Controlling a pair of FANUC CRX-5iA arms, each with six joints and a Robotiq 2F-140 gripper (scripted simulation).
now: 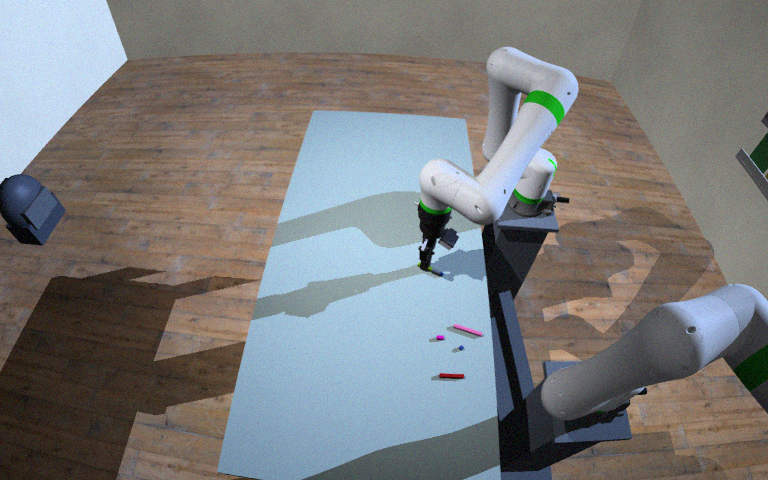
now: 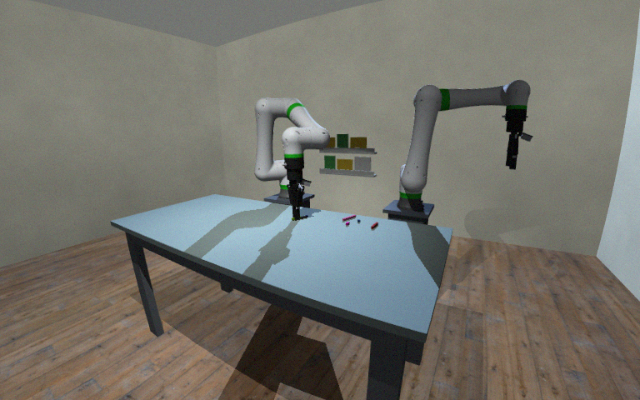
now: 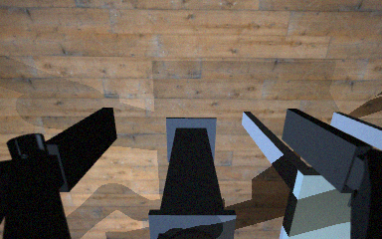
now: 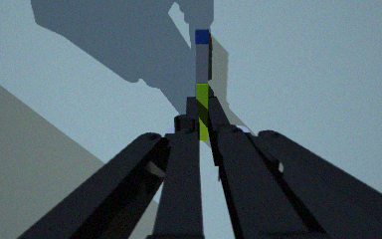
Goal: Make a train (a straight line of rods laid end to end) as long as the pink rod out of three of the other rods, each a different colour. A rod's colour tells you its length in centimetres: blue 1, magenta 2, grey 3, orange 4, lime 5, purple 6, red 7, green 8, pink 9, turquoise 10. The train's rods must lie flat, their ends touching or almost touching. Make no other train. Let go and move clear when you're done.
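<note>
My right gripper (image 1: 424, 267) (image 2: 296, 217) (image 4: 201, 112) points down at the table and is shut on the lime rod (image 4: 202, 92) (image 1: 419, 264). The lime rod is level, at or very near the table top. Its far end meets the grey rod (image 4: 202, 62) (image 1: 434, 271), with no clear gap. The blue rod (image 4: 202, 36) (image 1: 441, 273) sits at the grey rod's other end, and all three line up. The pink rod (image 1: 467, 330) (image 2: 349, 217) lies flat, apart from them. My left gripper (image 2: 511, 166) (image 3: 199, 123) is open and empty, high up and off the table.
A magenta rod (image 1: 440, 337) (image 2: 347, 223), a second blue rod (image 1: 461, 347) (image 2: 358, 220) and a red rod (image 1: 451, 375) (image 2: 374, 226) lie separately around the pink rod's side of the table (image 1: 339, 396) (image 2: 330, 273). The left wrist view shows mostly wooden floor (image 3: 199, 30).
</note>
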